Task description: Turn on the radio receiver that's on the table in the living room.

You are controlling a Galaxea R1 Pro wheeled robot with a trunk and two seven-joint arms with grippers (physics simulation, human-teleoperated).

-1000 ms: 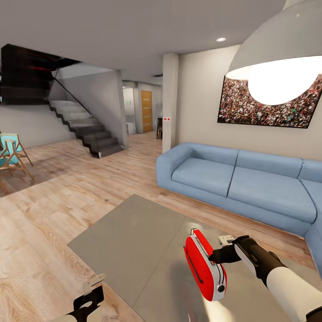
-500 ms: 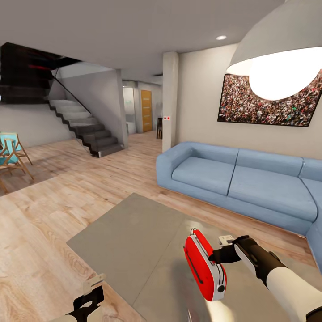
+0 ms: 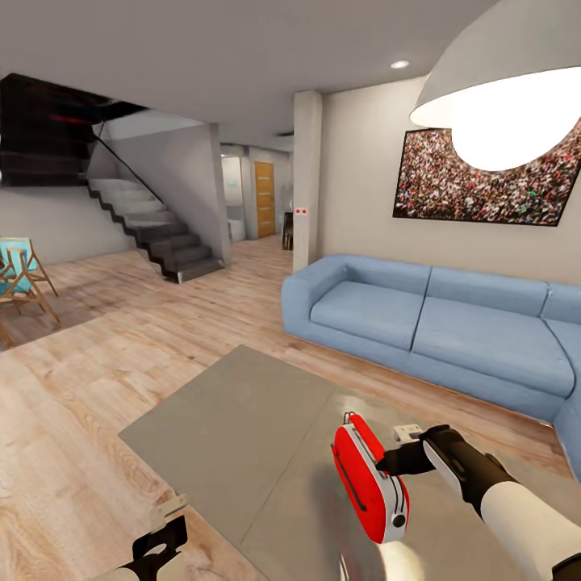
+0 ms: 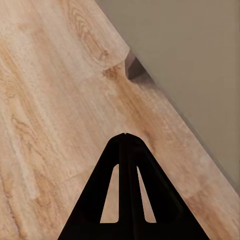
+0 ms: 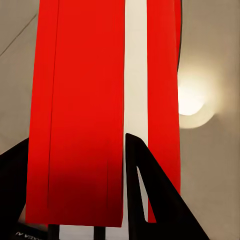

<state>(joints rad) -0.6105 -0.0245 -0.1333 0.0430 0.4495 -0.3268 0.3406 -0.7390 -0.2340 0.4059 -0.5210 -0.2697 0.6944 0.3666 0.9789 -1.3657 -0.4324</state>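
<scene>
The radio receiver (image 3: pixel 369 478) is seen held up by the right gripper above the table (image 3: pixel 234 428), near the table's right part, red shell toward the camera with a white band along its lower right edge. In the right wrist view the radio receiver (image 5: pixel 100 110) is close up: red casing with a white stripe, one black finger (image 5: pixel 150 195) in front of it and a second dark finger at the frame's edge on the other side. The right gripper (image 3: pixel 393 461) is clamped on the casing at the radio's right side.

A lamp glare is reflected on the glossy table top beside the radio.

The left gripper (image 3: pixel 165 524) is held low off the table's near left corner, away from the radio. In the left wrist view its fingers (image 4: pixel 126 190) are brought together to a point, over the wood floor (image 4: pixel 50 100) beside the table edge (image 4: pixel 200 75).

Behind the table, a blue sofa (image 3: pixel 436 327) is set along the wall, with a crowd picture (image 3: pixel 484 181) above it and a dome pendant lamp (image 3: pixel 508 89) overhead. Left of the sofa, a pillar (image 3: pixel 307 181), a staircase (image 3: pixel 153 230) and a wooden chair (image 3: pixel 20 278) are seen.
</scene>
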